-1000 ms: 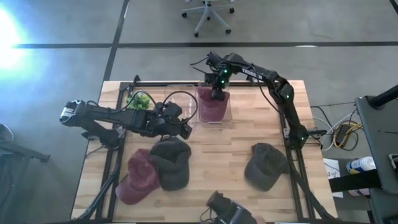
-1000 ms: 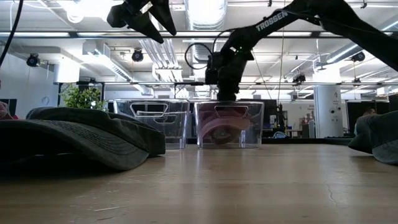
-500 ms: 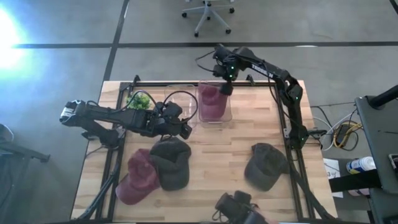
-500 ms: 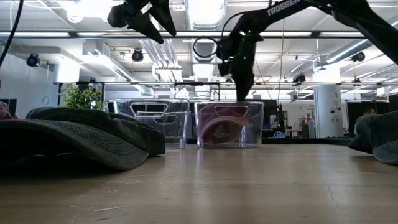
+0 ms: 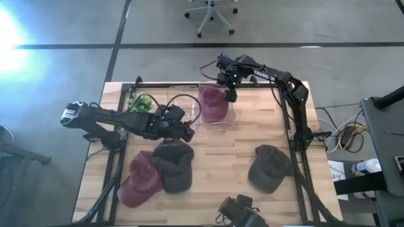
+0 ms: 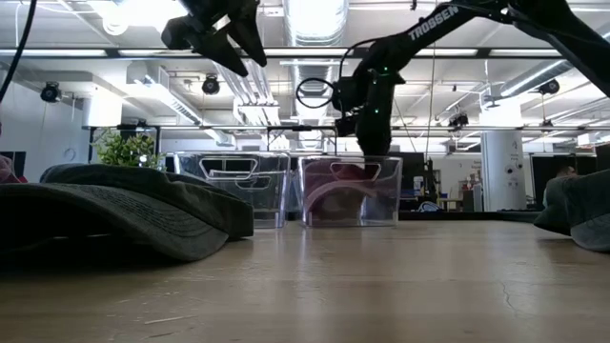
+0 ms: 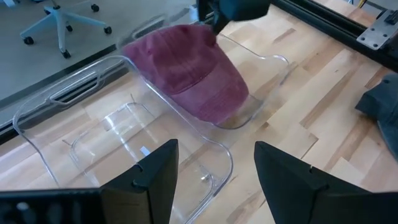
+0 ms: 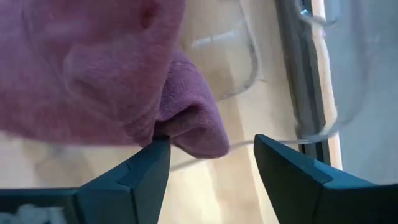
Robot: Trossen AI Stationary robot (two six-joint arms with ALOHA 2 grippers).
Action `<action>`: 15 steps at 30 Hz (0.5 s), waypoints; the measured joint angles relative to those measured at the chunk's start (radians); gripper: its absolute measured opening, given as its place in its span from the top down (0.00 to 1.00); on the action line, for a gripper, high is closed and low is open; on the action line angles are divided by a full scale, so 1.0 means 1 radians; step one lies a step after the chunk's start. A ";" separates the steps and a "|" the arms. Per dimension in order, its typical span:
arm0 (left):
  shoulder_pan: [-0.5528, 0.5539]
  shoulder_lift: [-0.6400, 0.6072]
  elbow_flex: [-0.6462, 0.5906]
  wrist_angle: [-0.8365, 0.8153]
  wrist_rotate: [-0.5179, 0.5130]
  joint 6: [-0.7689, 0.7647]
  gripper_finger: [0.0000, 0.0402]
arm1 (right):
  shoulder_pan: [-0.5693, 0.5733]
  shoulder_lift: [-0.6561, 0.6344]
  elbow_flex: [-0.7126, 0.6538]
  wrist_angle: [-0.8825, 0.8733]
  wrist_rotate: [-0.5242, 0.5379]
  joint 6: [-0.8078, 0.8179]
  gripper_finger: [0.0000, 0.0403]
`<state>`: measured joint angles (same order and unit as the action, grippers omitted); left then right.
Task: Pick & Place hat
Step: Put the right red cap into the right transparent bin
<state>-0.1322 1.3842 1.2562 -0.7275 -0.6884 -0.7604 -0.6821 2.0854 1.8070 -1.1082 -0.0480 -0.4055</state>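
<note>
A maroon hat (image 5: 213, 101) (image 7: 193, 68) (image 8: 93, 68) lies inside the right clear bin (image 7: 273, 62), its crown up and one edge against the far wall. My right gripper (image 5: 230, 94) (image 6: 367, 148) (image 8: 211, 146) is open just above that bin's far right corner, fingers pointing down beside the hat's edge. My left gripper (image 5: 188, 130) (image 7: 214, 186) (image 6: 246, 52) is open and raised, over the near side of the left clear bin (image 7: 93, 130). A dark green hat (image 5: 172, 165) overlaps a second maroon hat (image 5: 139, 180). An olive hat (image 5: 268, 167) lies toward the right.
A small green plant (image 5: 140, 101) stands at the far left corner beside the bins. A dark camera unit (image 5: 240, 211) sits at the near edge. Bare wood lies between the dark green hat and the olive hat (image 6: 581, 214). Metal frame rails run along both table sides.
My right gripper has shifted toward the table's far right, ending above the bin's rim. The maroon hat has stayed in the bin.
</note>
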 joint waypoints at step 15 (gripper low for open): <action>0.000 0.000 -0.014 0.042 0.017 -0.001 0.49 | 0.045 -0.004 -0.055 0.052 -0.051 -0.103 0.46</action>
<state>-0.1322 1.3842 1.2422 -0.6857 -0.6712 -0.7616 -0.6375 2.0810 1.7522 -1.0562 -0.0986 -0.5087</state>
